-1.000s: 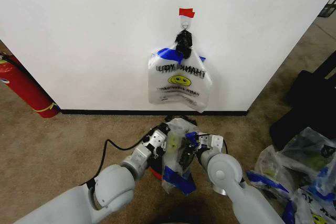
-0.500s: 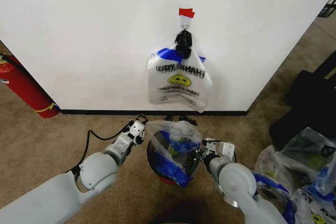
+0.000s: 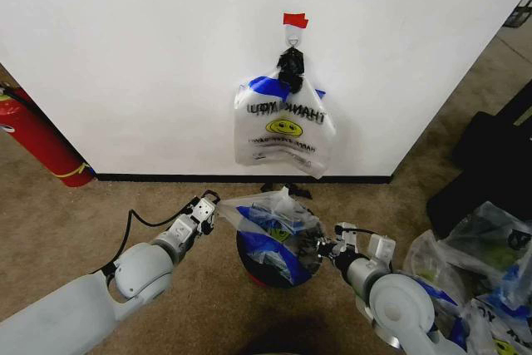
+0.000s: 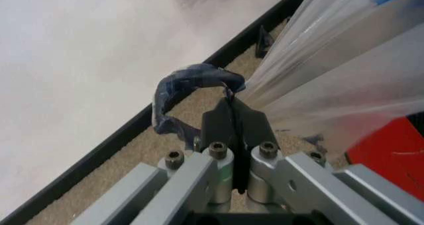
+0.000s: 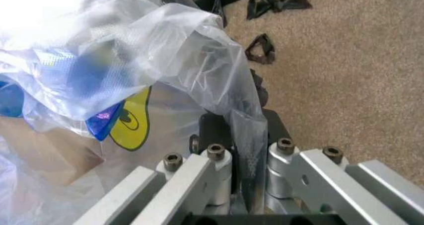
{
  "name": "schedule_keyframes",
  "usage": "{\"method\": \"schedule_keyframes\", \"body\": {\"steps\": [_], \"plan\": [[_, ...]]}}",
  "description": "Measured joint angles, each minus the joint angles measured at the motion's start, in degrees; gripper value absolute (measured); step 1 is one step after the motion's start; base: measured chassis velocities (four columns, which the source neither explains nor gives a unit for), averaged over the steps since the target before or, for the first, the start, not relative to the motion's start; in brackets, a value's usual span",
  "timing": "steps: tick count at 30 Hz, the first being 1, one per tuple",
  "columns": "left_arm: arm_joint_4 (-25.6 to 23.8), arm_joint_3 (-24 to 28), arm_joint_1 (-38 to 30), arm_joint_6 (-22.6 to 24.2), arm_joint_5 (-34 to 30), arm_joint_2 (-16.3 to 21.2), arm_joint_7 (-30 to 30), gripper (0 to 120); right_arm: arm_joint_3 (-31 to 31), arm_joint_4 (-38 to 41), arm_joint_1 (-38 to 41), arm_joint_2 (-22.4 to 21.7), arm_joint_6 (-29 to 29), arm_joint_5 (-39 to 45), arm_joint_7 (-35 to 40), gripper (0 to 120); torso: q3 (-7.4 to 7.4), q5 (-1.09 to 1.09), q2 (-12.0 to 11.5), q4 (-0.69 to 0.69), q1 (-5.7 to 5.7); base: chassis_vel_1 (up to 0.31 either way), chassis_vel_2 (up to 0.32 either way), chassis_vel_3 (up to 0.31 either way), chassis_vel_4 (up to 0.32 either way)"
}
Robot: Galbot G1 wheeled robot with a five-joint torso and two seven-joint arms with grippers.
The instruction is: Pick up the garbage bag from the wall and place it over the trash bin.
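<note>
Over the trash bin [image 3: 274, 276], which stands on the carpet [image 3: 75, 230] close to the baseboard [image 3: 166, 178], the garbage bag [image 3: 270, 222] is stretched open between the two grippers, its film draped across the bin's mouth and down inside. On the bin's left side, the left gripper [image 3: 202, 210] has its fingers [image 4: 225, 123] pressed together on the bag's edge, with a blue handle [image 4: 182, 88] looping out just past the fingertips. On the bin's right side, the right gripper [image 3: 326, 248] is likewise clamped on a fold of the film, the plastic passing between its closed fingers [image 5: 215, 128]; part of a yellow smiley [image 5: 132, 120] and blue print show through the film in the right wrist view. Above the bin on the wall [image 3: 125, 56], a bunch of matching bags [image 3: 284, 126] hangs from a small hook [image 3: 293, 36] under a piece of red tape [image 3: 295, 19], gathered by a black clip [image 3: 291, 66]. A red fire extinguisher [image 3: 37, 139] leans at the wall's left end. More bags [image 3: 474, 280] lie on the carpet at the right edge.
</note>
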Motion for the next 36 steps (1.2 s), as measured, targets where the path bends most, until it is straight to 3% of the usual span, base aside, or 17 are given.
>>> {"method": "schedule_keyframes", "body": {"steps": [3,9,16,18,22,25,29,32,36], "plan": [[-1.7,-0.3,0.2,0.3,-1.5,-0.7,-2.6,3,0.1,0.2,-0.3,0.7,0.6,-0.2,1.0,0,0.0,0.0,0.0,0.0,0.0,0.0,0.0,0.0,0.0],[-12.6,-5.4,2.0,3.5,-6.9,-1.4,-8.2,28,1.0,-0.5,-0.7,3.8,3.1,-0.4,2.9,0,0.0,0.01,0.0,-0.01,0.0,0.0,0.0,0.0,0.0],[-19.8,-7.9,4.0,3.9,-12.0,-2.5,-15.6,53,2.3,-1.5,-0.5,7.0,5.6,-0.9,4.8,0,0.0,0.01,0.0,-0.02,0.0,0.0,0.0,0.0,0.0],[-20.6,-8.3,5.0,2.8,-12.5,-3.0,-16.6,58,2.5,-1.7,-0.4,7.5,6.3,-0.9,5.5,0,0.0,0.02,0.0,-0.02,0.0,0.0,0.0,0.0,0.0],[-21.4,-8.3,11.9,-4.5,-11.8,-5.9,-17.5,75,1.8,-1.4,0.2,10.3,9.2,-0.1,9.2,0,0.0,-0.01,0.0,-0.02,0.0,0.0,0.0,0.0,0.0],[-22.3,-7.9,14.4,-4.9,-14.4,-6.8,-17.3,81,1.3,-1.0,0.2,11.3,9.8,-0.1,9.6,0,0.0,0.0,0.0,-0.01,0.0,0.0,0.0,0.0,0.0],[-25.0,-6.4,18.1,-4.7,-24.7,-9.2,-17.0,97,0.6,-0.7,-0.6,12.9,10.3,-2.2,9.4,0,0.0,0.01,0.0,0.0,0.0,0.0,0.0,0.0,0.0],[-25.7,-5.9,16.4,-3.4,-31.4,-10.9,-18.4,98,0.6,-1.2,-1.3,13.2,10.4,-3.4,9.0,0,-0.01,0.02,0.0,-0.03,0.0,0.0,0.0,0.0,0.0],[-25.1,-5.4,15.3,-3.2,-33.5,-11.5,-19.6,100,0.3,-1.4,-1.4,13.1,10.2,-3.9,8.9,0,0.0,0.01,0.0,-0.02,0.0,0.0,0.0,0.0,0.0]]}}
